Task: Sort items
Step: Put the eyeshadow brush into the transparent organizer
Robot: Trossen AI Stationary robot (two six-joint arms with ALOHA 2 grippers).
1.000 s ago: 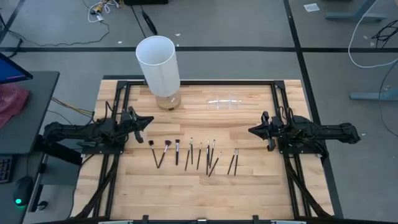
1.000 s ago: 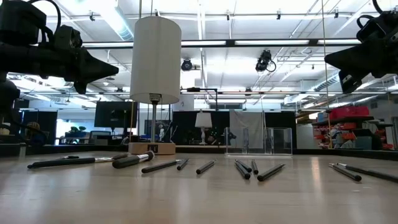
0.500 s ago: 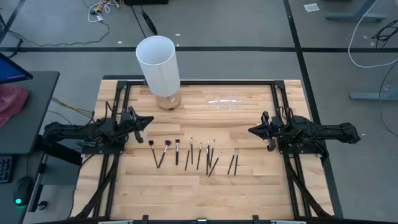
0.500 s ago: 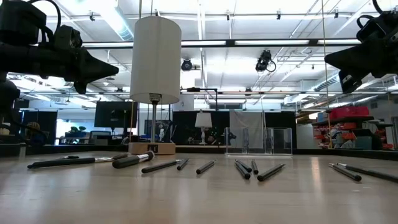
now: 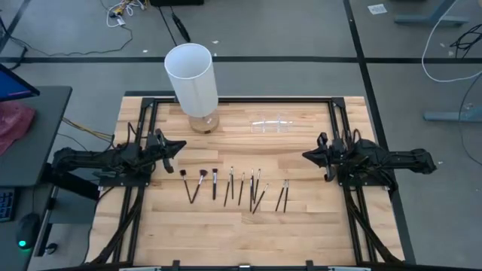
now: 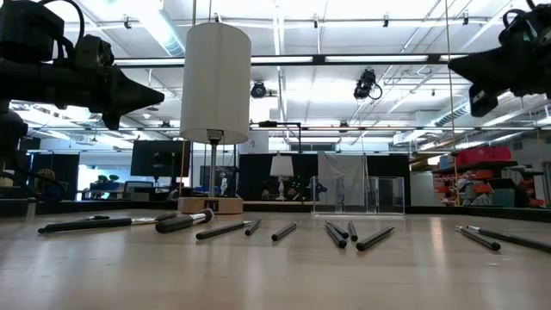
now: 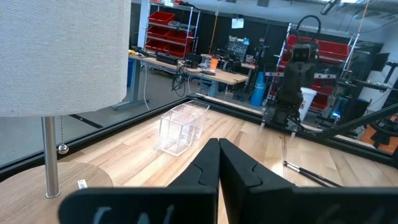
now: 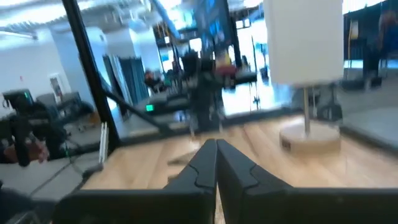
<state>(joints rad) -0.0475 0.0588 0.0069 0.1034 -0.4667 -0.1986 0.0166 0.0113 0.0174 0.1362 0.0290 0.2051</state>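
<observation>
High view shows the thin dark-handled brushes and sticks (image 5: 233, 188) in a row mid-table between left gripper (image 5: 179, 147) and right gripper (image 5: 307, 156), nothing held. Low view reveals both hanging above the wooden tabletop (image 6: 275, 267). Wrist views show each jaw pair pressed together, and a clear plastic box (image 7: 181, 127).

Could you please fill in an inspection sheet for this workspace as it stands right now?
Surface: wooden table, bare along its near edge.
Job's things: brushes and sticks lying in a loose row mid-table, none held.
Clutter: tall white cylinder on a round base; small clear holder beside it.
Grippers: left gripper and right gripper both shut, empty, raised above the table.
Cables: loose cables on the floor.
Surroundings: workshop shelving; a blurred person in the right wrist view.
</observation>
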